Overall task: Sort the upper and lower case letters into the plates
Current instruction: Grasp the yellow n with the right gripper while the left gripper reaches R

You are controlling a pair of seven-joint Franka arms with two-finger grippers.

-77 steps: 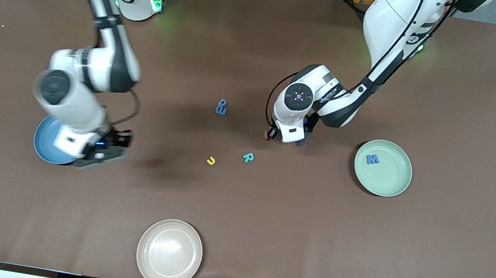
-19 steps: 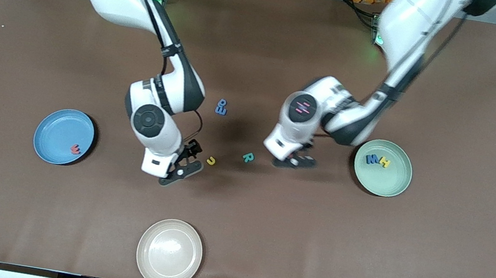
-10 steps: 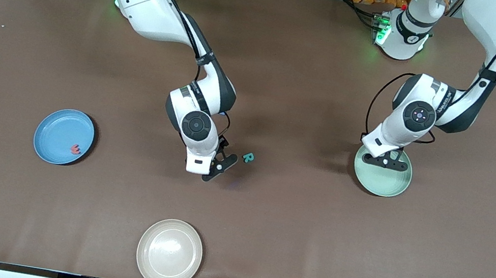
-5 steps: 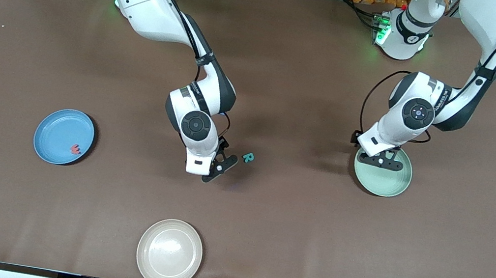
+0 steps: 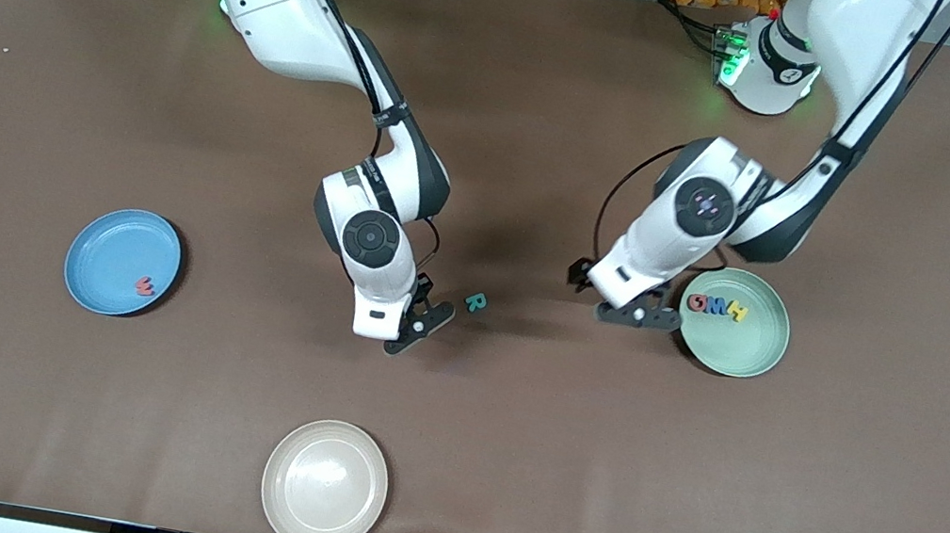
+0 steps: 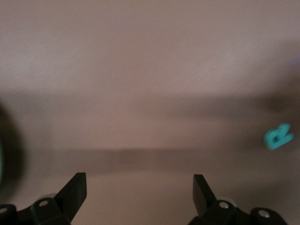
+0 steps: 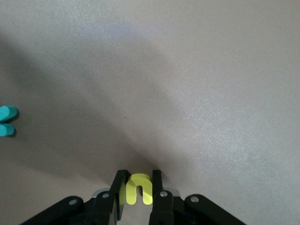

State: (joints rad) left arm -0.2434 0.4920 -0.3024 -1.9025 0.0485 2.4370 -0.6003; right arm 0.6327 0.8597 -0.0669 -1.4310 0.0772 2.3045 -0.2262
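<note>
My right gripper (image 5: 420, 326) is shut on the yellow u (image 7: 139, 188), low over the table beside the teal R (image 5: 476, 303). The R also shows in the right wrist view (image 7: 7, 121) and in the left wrist view (image 6: 278, 137). My left gripper (image 5: 639, 316) is open and empty (image 6: 139, 192), over bare table just beside the pale green plate (image 5: 743, 352). That plate holds the red Q (image 5: 699, 303), blue M (image 5: 718, 307) and yellow H (image 5: 737, 312). The blue plate (image 5: 118, 243) holds the red w (image 5: 145, 286). The other two blue letters are hidden.
A beige plate (image 5: 325, 485) lies near the table's front edge, nearer to the front camera than the right gripper. The right arm's forearm (image 5: 381, 195) hangs over the middle of the table.
My left gripper moved off the green plate toward the table's middle, leaving the red Q beside M and H. My right gripper, shut on the yellow u, has hardly moved.
</note>
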